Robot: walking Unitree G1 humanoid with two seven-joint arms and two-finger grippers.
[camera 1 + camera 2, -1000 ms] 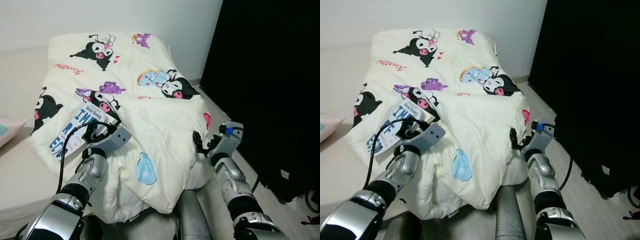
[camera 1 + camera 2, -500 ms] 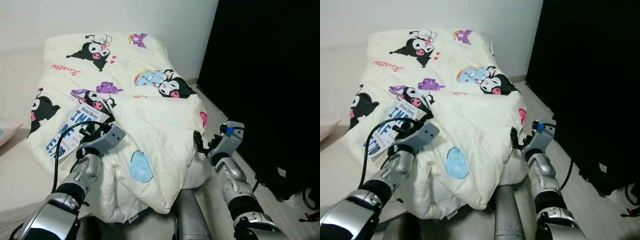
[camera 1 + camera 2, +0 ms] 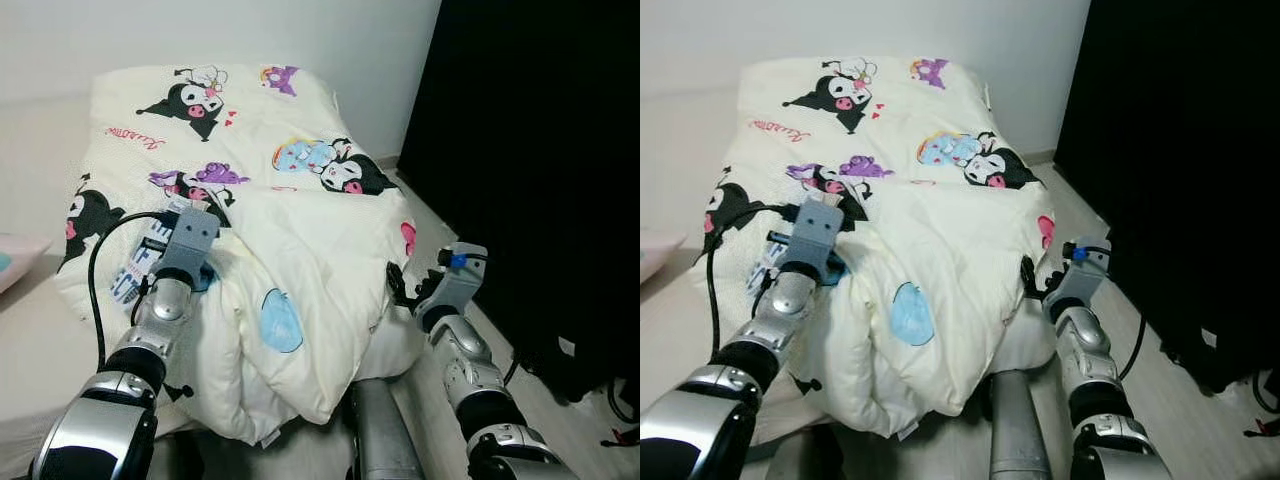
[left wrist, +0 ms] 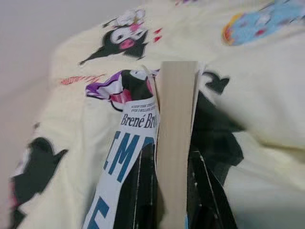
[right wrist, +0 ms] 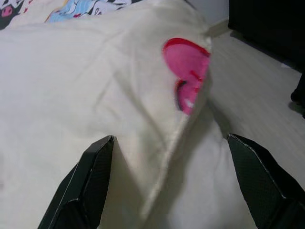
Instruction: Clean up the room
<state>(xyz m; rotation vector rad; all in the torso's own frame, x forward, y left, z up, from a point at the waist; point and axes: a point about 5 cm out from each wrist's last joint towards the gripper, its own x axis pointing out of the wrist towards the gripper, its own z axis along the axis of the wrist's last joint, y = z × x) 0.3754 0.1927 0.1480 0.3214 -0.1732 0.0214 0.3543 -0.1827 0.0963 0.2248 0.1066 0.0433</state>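
A cream duvet (image 3: 300,200) printed with cartoon characters covers the bed, bunched into a thick fold at the near end. My left gripper (image 3: 180,258) is shut on a white book with blue lettering (image 4: 125,143). It holds the book on edge above the duvet, with the pale page block (image 4: 175,95) between its fingers. My right gripper (image 5: 170,139) stands open at the bed's right edge. Its fingers (image 5: 93,181) are spread wide, just short of the duvet's hem with a pink heart print (image 5: 187,71), and nothing is between them.
A pink pillow (image 3: 14,256) lies at the far left on the bare sheet (image 3: 40,330). A tall black surface (image 3: 540,150) runs along the right. A strip of wooden floor (image 3: 500,335) separates it from the bed. Dark cables (image 3: 622,400) lie at the floor's right edge.
My left gripper has risen and turned, bringing the book from lying flat on the duvet to standing on edge. The right gripper has stayed at the bed's edge.
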